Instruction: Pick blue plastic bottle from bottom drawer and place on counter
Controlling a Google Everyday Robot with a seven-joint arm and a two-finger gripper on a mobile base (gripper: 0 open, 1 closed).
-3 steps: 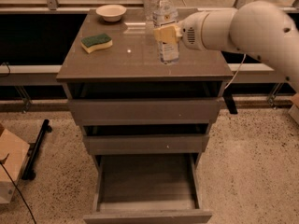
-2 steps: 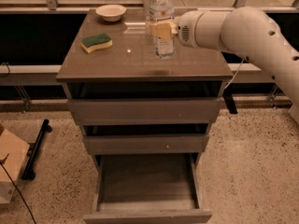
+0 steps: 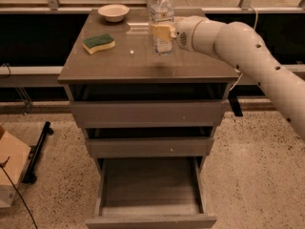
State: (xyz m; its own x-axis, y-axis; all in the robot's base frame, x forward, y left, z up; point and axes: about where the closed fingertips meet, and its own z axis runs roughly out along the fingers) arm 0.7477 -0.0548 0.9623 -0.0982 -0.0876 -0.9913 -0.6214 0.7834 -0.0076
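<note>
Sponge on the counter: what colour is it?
The sponge is green over yellow, camera view. The tool grips the blue plastic bottle over the counter.

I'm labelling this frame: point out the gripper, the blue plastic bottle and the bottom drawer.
gripper [image 3: 162,31]: camera view, midway between fingertips, over the counter [image 3: 119,63]
blue plastic bottle [image 3: 163,46]: camera view, lower body below the gripper
bottom drawer [image 3: 150,187]: camera view, bare inside floor

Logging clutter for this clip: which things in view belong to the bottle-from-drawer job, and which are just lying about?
Job: blue plastic bottle, gripped by the pincer over the counter; open bottom drawer.
Lying about: green-and-yellow sponge; white bowl; second clear bottle behind the first; cardboard box on the floor.
</note>
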